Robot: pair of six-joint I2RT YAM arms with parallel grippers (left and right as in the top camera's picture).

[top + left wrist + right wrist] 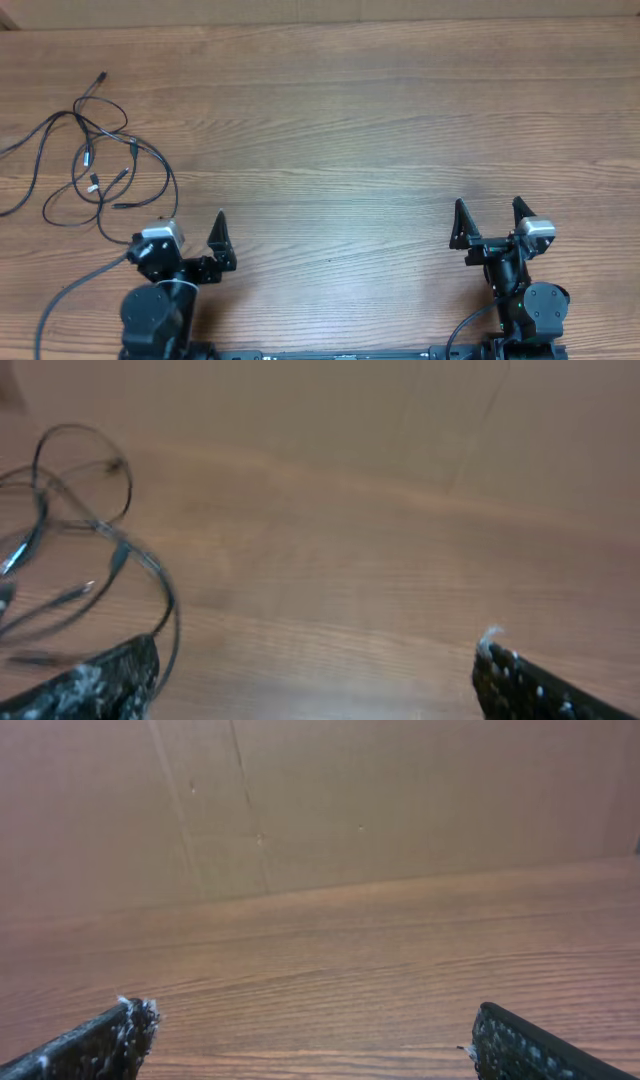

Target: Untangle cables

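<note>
Overhead view: the cables (104, 133) lie in a loose tangle at the far left of the counter (350, 130), several thin black cords looped over each other with small plug ends poking out, one plug stretched up and away from the heap. Nothing is separated yet, so I'd call this the very start, the approach step, no cord picked. Left gripper (190, 226) sits just near-side of the tangle, jaws spread wide, nothing between them; its wrist view has the loops at the left edge, close to its left fingertip (110, 675), and I can't tell if one strand brushes it. Right gripper (489, 205) is well apart on the other side of the counter, jaws wide too, holding nothing, only bare wood ahead of it. The left arm would still need to reach forward and left to pinch one outer loop or a plug end and draw it clear. The right arm would need to cross over to pin the rest. Cords are thin and flat on the wood, so the pinch must come low.
</note>
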